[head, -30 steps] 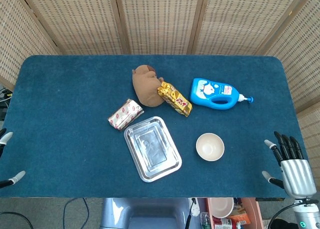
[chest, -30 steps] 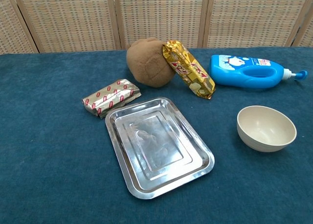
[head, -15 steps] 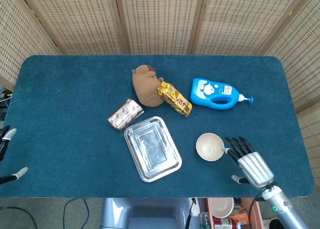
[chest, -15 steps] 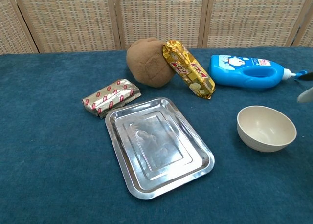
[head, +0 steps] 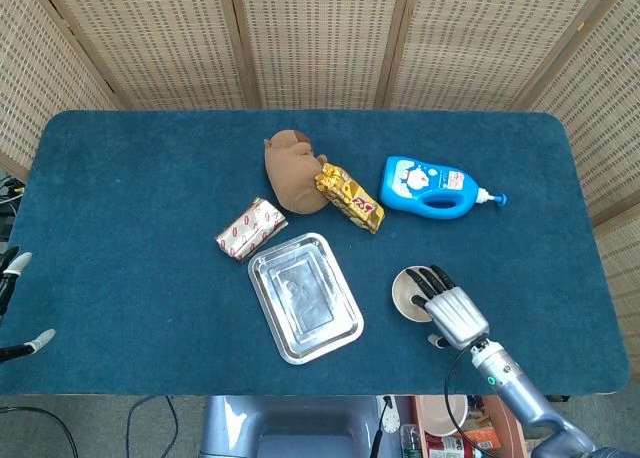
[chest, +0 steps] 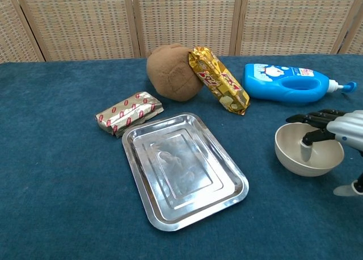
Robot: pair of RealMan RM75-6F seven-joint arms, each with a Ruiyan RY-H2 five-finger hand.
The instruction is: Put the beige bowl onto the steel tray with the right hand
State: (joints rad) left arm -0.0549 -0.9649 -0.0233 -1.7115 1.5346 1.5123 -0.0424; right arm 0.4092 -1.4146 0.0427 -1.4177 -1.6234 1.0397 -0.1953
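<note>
Bowl [chest: 309,149] sits upright on the blue cloth, right of the tray [chest: 184,168], well apart from it. Right hand [chest: 334,126] hovers over its right rim, fingers [chest: 311,137] spread and dipping inside, thumb low outside, gripping nothing; likely posed to pinch the wall. Left hand [head: 12,308] waits at the table's edge, fingers apart.

The beige bowl [chest: 300,158] stands upright, round and plain, directly under the right hand [head: 449,312], whose fingers [chest: 312,136] reach over its rim into the hollow. The steel tray [head: 342,331], a shiny shallow rectangle lying flat and askew, sits to that hand's left, apart from the bowl.
</note>
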